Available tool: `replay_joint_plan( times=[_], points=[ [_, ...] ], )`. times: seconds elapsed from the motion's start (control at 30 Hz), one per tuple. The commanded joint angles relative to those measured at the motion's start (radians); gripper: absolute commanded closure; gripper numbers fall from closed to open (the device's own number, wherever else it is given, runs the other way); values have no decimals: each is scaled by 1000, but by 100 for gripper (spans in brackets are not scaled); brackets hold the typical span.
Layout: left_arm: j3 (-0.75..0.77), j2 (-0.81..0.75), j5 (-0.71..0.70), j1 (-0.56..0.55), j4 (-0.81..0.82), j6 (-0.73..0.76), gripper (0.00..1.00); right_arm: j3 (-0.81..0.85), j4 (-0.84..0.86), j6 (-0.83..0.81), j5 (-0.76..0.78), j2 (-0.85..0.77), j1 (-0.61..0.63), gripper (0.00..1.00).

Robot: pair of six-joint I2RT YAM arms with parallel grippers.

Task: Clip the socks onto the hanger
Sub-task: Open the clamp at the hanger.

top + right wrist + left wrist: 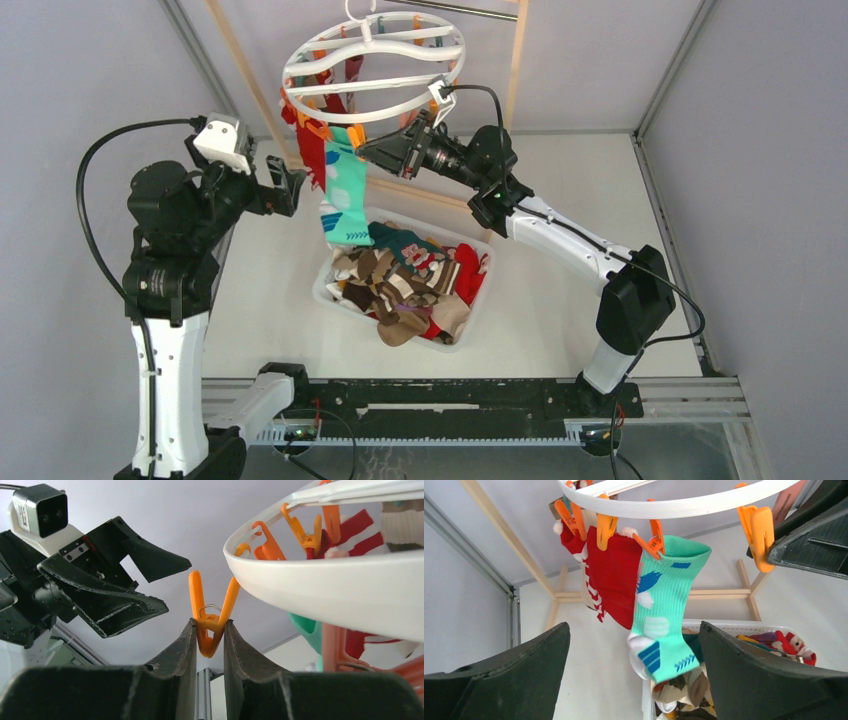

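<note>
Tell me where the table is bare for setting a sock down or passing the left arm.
Bare table lies between the tub and the left arm, along the front between tub and black rail, and right, beyond the right arm. Crowded under the hanger, by the mint sock.

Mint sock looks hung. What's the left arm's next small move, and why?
Probably lower the left gripper toward the loose socks in the tub. Its jaws are open and empty, the mint sock hangs from its own orange peg, and the right gripper is pinching a free peg on the hanger.
</note>
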Motion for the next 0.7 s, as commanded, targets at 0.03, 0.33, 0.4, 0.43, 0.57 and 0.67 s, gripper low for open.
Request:
replay_joint_plan(
  times=[0.03, 0.33, 0.4, 0.43, 0.57, 0.67],
  points=[
    [-22, -21, 147, 4, 40, -24, 0, 19, 59, 70, -61, -9, 18, 100],
    [-33, 107, 529, 4, 343, -512, 0, 5, 153, 177, -97, 7, 16, 100],
    [-25, 143, 551, 3, 413, -605, 0, -1, 181, 216, -101, 13, 17, 100],
    [-25, 157, 566, 3, 452, -645, 0, -5, 194, 227, -102, 13, 16, 100],
    [-56, 189, 624, 4, 614, -787, 0, -13, 223, 258, -103, 16, 16, 100],
    [-60, 208, 652, 4, 653, -823, 0, -13, 230, 268, -107, 16, 17, 100]
  ],
)
